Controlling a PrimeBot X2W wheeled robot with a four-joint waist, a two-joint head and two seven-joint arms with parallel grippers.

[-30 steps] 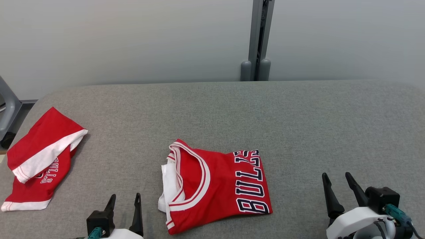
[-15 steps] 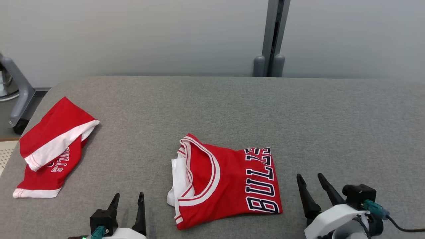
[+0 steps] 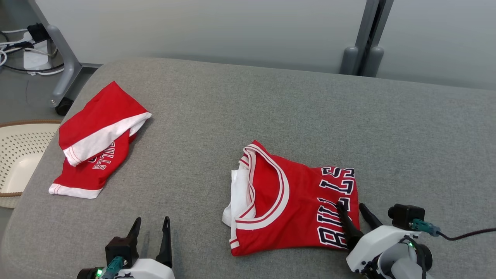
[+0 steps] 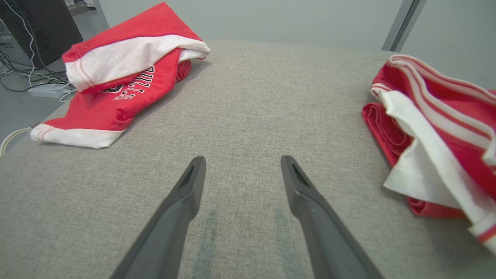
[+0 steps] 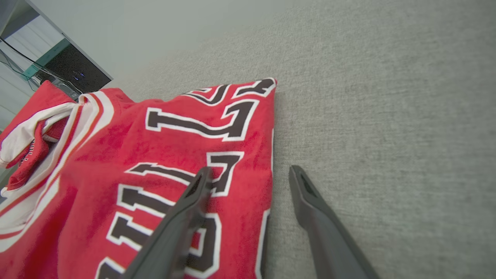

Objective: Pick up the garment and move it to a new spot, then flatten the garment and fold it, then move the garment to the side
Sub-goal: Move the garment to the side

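Observation:
The garment [image 3: 294,205] is a red jersey with white trim and dark lettering, lying folded on the grey padded table [image 3: 271,108] near the front middle. My right gripper [image 3: 350,205] stands open astride its right edge. In the right wrist view one finger [image 5: 193,201] is over the lettering of the garment [image 5: 174,135] and the other is over bare table, with my right gripper [image 5: 251,170] holding nothing. My left gripper [image 3: 152,220] is open over bare table, left of the garment [image 4: 434,128]. Nothing sits between the fingers of my left gripper [image 4: 243,159].
A second red and white garment [image 3: 97,135] [image 4: 128,77] lies bunched near the table's left edge, also ahead-left of the left fingers. Off the table to the left are a pale perforated basket [image 3: 19,155], a wheeled stand leg [image 3: 62,77] and cables. A grey post [image 3: 364,38] stands behind.
The head camera has swung left and down, shifting the whole picture. My right gripper has moved left from bare table onto the garment's right edge. The left gripper has moved a little left and down, and both garments have stayed put.

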